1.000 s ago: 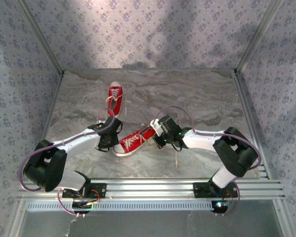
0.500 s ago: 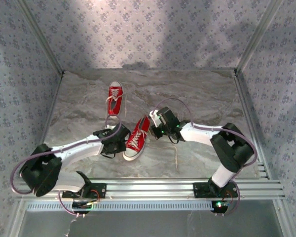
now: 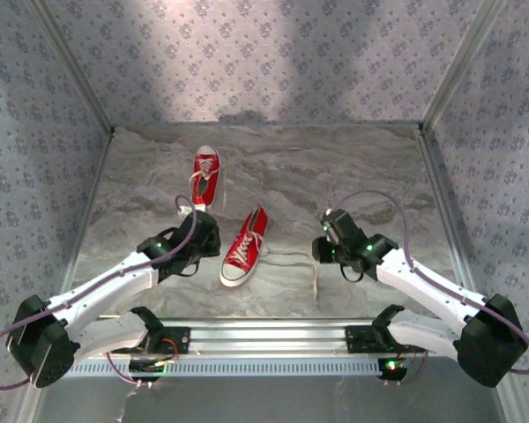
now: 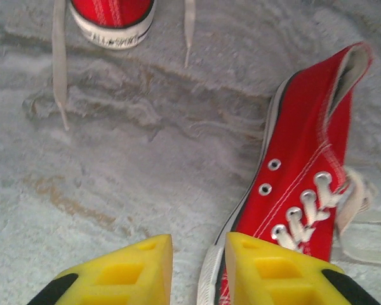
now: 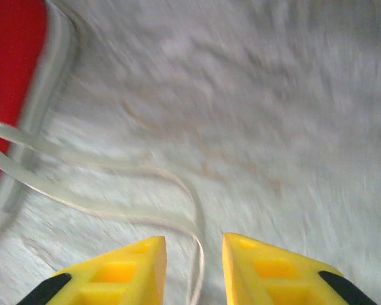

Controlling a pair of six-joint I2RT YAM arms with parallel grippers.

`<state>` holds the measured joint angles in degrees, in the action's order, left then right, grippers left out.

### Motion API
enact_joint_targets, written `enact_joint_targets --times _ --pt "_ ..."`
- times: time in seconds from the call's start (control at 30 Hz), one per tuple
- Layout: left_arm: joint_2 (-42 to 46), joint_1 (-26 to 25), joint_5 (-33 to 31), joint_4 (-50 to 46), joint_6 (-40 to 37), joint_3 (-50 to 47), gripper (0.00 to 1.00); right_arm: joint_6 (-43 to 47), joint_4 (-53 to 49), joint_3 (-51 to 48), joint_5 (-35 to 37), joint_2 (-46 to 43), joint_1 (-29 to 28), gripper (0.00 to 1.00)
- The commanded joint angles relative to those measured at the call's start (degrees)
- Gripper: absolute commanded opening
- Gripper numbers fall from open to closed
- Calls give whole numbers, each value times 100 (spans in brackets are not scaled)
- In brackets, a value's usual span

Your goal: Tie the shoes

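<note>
Two red shoes with white laces lie on the marbled table. The far shoe [image 3: 207, 170] points away, its heel [image 4: 112, 19] at the top of the left wrist view. The near shoe [image 3: 243, 247] lies toe toward me, laces loose. My left gripper [image 3: 208, 231] hovers just left of it, open, its yellow fingers [image 4: 267, 273] apart [image 4: 199, 254] over the shoe's sole edge, holding nothing. My right gripper [image 3: 326, 238] is to the shoe's right, open [image 5: 193, 254]. A loose lace [image 5: 178, 184] runs across the table beneath its gap, not pinched.
The near shoe's long lace [image 3: 293, 256] trails right, then toward the front rail [image 3: 273, 330]. The far shoe's laces [image 4: 58, 70] lie slack on the table. Patterned walls close in the table on three sides.
Both grippers have opened and pulled away from the near shoe, left one upward, right one rightward. The near shoe has swung from lying crosswise to toe toward me.
</note>
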<state>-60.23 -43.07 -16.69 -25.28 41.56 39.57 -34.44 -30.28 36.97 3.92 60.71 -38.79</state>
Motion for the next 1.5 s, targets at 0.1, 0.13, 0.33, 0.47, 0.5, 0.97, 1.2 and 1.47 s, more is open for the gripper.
enact_joint_targets --times 0.1,0.13,0.33,0.47,0.5,0.97,1.2,1.47 --pt "-167 27 101 457 -285 253 29 -706 -185 -376 -684 216 -124 38" --pt "-186 29 117 475 -274 237 29 -696 -143 -367 -701 298 -143 38" --pt "-199 27 154 576 -210 129 29 -689 173 -414 -816 744 -156 37" --pt "-208 27 156 559 -210 130 30 -654 369 -434 -841 1043 -156 32" --pt "-200 27 149 560 -210 130 29 -640 444 -445 -877 1104 -151 30" --pt "666 127 -169 604 -513 -103 25 -205 -975 448 110 -625 -403 0" --pt "1262 237 236 1523 -1130 -456 43 870 -1199 1552 -258 -712 -624 0" --pt "1268 223 1551 2646 -2213 -754 54 1525 -849 2575 -690 -172 -752 0"
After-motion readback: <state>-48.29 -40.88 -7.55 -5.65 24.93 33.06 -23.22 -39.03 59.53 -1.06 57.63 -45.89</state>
